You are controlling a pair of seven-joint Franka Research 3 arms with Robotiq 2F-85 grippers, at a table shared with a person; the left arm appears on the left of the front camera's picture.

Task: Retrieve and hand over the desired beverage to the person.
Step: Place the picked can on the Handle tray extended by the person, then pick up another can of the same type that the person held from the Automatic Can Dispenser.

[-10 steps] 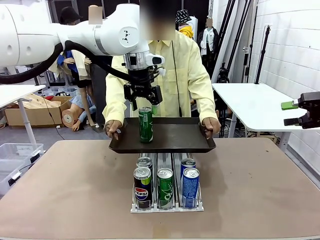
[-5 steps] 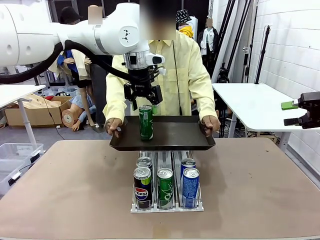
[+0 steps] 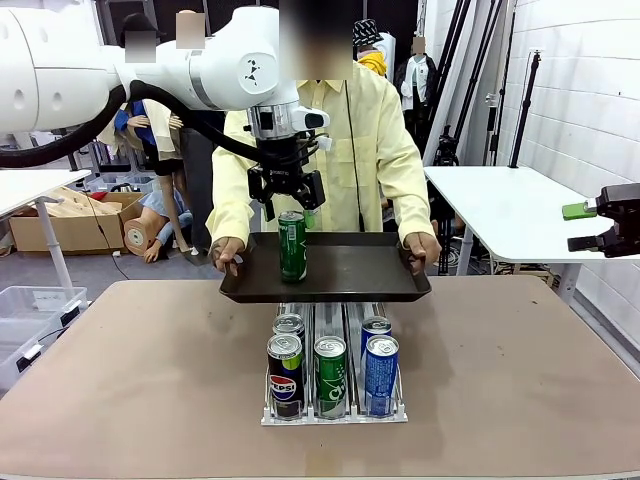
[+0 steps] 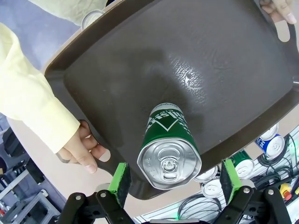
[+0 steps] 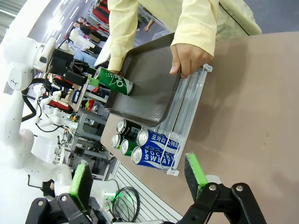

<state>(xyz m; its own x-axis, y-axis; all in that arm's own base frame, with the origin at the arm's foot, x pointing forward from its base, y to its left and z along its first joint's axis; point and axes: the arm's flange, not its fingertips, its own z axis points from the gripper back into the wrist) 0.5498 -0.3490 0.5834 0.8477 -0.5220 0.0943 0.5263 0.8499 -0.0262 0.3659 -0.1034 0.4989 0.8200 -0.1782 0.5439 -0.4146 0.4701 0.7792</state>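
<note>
A green can [image 3: 292, 247] stands upright on a dark tray [image 3: 350, 272]. The person [image 3: 375, 140] in a pale-yellow shirt holds that tray by both ends over the table's far edge. My left gripper [image 3: 286, 203] hangs just above the can, open. In the left wrist view the can [image 4: 170, 144] sits between the green pads [image 4: 120, 177] without touching them, on the tray [image 4: 140, 60]. Far to the right my right gripper [image 3: 590, 227] is open and holds nothing. The right wrist view shows its gripper [image 5: 138, 179] open, and farther off the can [image 5: 114, 80] on the tray [image 5: 154, 88].
A clear rack [image 3: 333, 412] on the brown table [image 3: 500, 380] holds several cans, among them a Pepsi can [image 3: 285, 375], a green one [image 3: 330, 377] and a blue one [image 3: 381, 375]. A white side table [image 3: 500, 210] stands at the right.
</note>
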